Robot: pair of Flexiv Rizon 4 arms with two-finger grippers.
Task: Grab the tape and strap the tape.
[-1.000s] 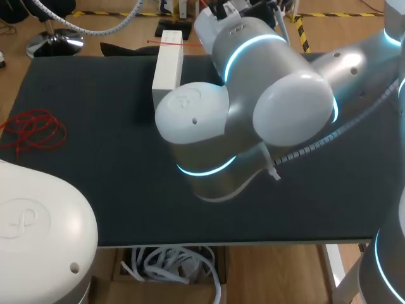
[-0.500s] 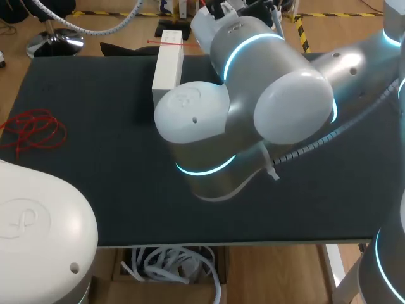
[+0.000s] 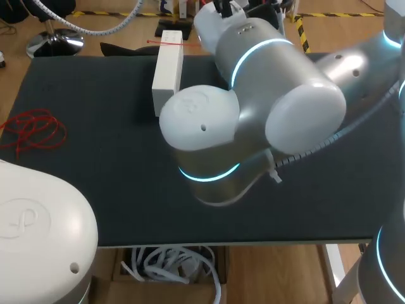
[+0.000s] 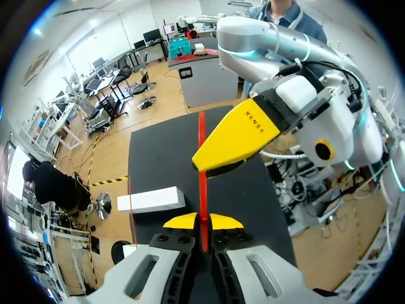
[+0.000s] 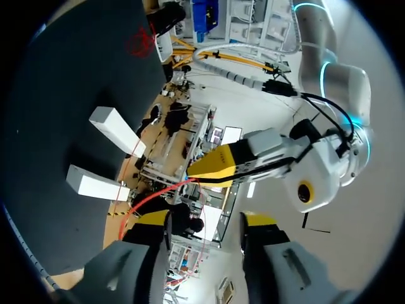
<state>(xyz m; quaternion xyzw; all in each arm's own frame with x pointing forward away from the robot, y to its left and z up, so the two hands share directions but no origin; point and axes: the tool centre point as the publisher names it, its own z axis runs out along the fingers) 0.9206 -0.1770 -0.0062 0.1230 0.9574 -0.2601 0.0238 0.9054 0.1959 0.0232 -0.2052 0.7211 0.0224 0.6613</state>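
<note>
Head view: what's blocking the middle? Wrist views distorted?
Head view: the right arm fills the middle, covering the table there. Left wrist view: fisheye bows the table edges; the red tape stands out on it. Right wrist view: same bowing; the tape is a thin line against room clutter.

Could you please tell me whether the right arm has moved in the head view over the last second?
Yes. The right arm has shifted slightly toward the view's right, its rounded elbow cap drawing away from the white box, which has stayed put.

My head camera looks steeply down on the long white rectangular box point(image 3: 167, 69); both raised wrist cameras, facing each other, share it.
</note>
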